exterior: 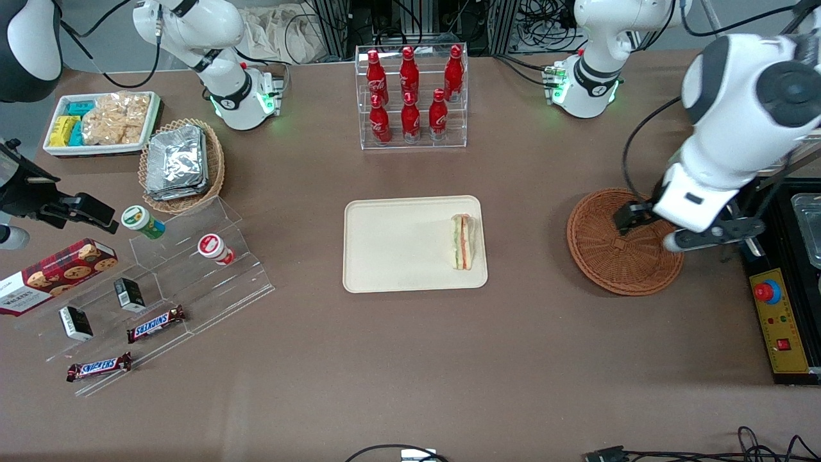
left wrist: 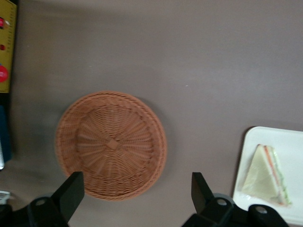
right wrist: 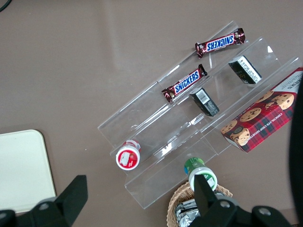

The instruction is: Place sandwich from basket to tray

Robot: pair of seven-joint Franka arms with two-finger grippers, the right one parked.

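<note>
sandwich [exterior: 462, 241] on tray [exterior: 391, 247], gripper [left wrist: 135, 189] agape

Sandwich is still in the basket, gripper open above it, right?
No. The sandwich lies on the tray; the basket is empty, as the left wrist view shows. The rest holds: the gripper is open above the basket.

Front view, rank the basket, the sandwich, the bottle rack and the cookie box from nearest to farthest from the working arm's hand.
The hand, open, hangs above the basket.
1. Basket: directly beneath it.
2. Sandwich: on the tray, at its edge toward the basket.
3. Bottle rack: farther from the camera than the tray.
4. Cookie box: at the parked arm's end.
</note>
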